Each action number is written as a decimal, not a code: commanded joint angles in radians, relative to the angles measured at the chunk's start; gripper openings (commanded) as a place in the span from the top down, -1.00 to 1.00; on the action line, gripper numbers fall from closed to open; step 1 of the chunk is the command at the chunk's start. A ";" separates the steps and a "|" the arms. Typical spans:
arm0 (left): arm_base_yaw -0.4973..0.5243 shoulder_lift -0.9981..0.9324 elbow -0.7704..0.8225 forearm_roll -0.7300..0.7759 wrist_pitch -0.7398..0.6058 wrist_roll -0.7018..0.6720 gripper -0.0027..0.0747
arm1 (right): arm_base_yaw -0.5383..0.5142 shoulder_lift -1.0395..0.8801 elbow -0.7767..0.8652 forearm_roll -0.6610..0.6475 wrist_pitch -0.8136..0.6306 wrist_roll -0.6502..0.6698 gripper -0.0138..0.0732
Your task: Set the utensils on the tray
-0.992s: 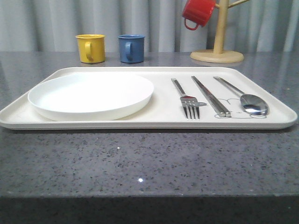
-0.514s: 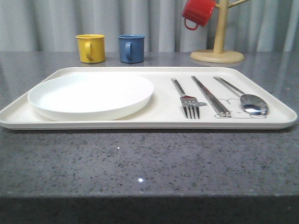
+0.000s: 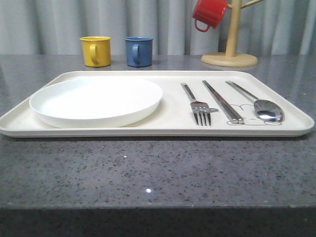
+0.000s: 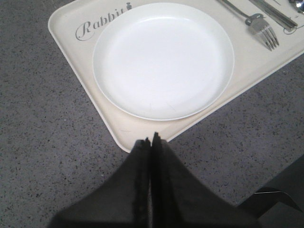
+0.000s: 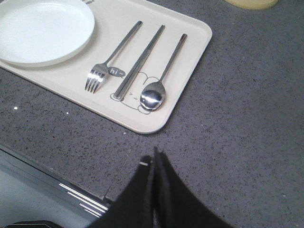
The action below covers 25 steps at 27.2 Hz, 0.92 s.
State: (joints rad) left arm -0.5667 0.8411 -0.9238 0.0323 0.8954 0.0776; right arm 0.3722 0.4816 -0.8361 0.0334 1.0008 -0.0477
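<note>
The cream tray (image 3: pixel 296 116) lies across the grey table. On it the white plate (image 3: pixel 96 101) sits at the left, with the fork (image 3: pixel 197 106), chopsticks (image 3: pixel 222 101) and spoon (image 3: pixel 261 106) side by side at the right. In the left wrist view my left gripper (image 4: pixel 151 140) is shut and empty, just off the tray (image 4: pixel 71 38) corner near the plate (image 4: pixel 164 59). In the right wrist view my right gripper (image 5: pixel 154 154) is shut and empty, over bare table near the tray (image 5: pixel 199 33) corner by the spoon (image 5: pixel 153 97), chopsticks (image 5: pixel 140 61) and fork (image 5: pixel 102 71).
A yellow mug (image 3: pixel 96 51) and a blue mug (image 3: pixel 138 51) stand behind the tray. A red mug (image 3: pixel 209 14) hangs on a wooden mug tree (image 3: pixel 230 55) at the back right. The table's front edge (image 5: pixel 71 190) runs close to my right gripper.
</note>
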 commanded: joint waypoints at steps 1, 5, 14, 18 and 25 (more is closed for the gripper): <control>-0.007 0.001 -0.026 0.001 -0.056 -0.008 0.98 | 0.003 0.007 -0.021 -0.001 -0.070 0.000 0.84; -0.007 0.001 -0.026 0.001 -0.056 -0.008 0.98 | 0.003 0.007 -0.021 -0.001 -0.070 0.000 0.84; 0.068 -0.069 0.005 0.041 -0.069 -0.008 0.98 | 0.003 0.007 -0.021 -0.001 -0.070 0.000 0.84; 0.163 -0.147 0.093 0.041 -0.150 -0.008 0.98 | 0.003 0.007 -0.021 -0.001 -0.070 0.000 0.84; 0.337 -0.355 0.333 0.025 -0.348 -0.008 0.98 | 0.003 0.007 -0.021 -0.001 -0.070 0.000 0.84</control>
State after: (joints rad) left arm -0.2726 0.5467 -0.6265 0.0689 0.6719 0.0776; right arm 0.3722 0.4816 -0.8348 0.0334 1.0008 -0.0477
